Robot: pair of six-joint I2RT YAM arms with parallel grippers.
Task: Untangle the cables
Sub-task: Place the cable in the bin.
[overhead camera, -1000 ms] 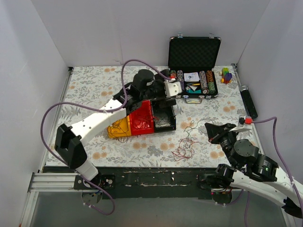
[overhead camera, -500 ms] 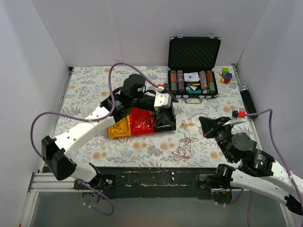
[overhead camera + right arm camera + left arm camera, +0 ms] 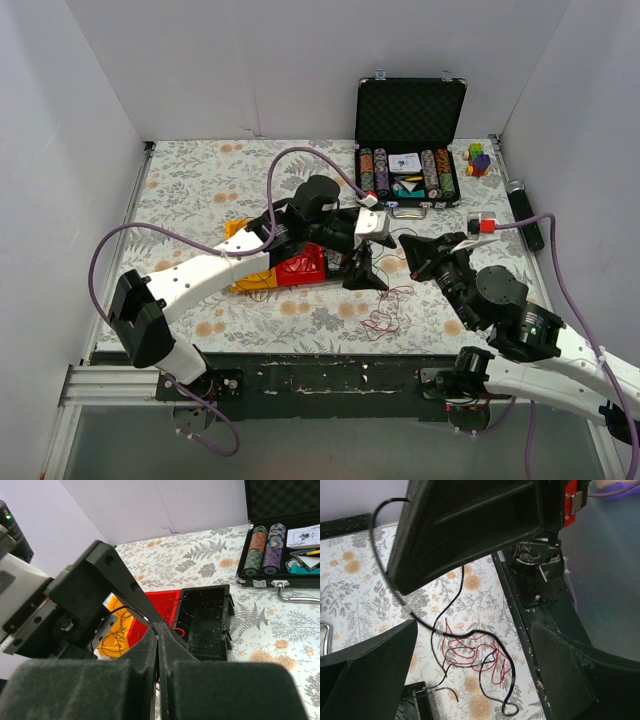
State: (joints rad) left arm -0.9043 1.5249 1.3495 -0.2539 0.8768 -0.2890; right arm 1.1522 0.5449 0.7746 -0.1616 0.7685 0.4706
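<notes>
Risks cinching the knot, or dragging the cables [image 3: 475, 652] off the table [image 3: 300, 320] from their spot by its near edge, if pulling hard with the right gripper [image 3: 157, 640] pinched shut on a black strand [image 3: 127, 610] and the left gripper [image 3: 365, 273] spread wide, holding nothing.

cables [image 3: 383, 318] strands too thin to trace (top view)

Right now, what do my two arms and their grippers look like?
Both the left arm and right arm have white shells with black joints, and a purple cable runs along each. The left gripper and right gripper have black wedge-shaped fingers, with a red tag by each wrist.
</notes>
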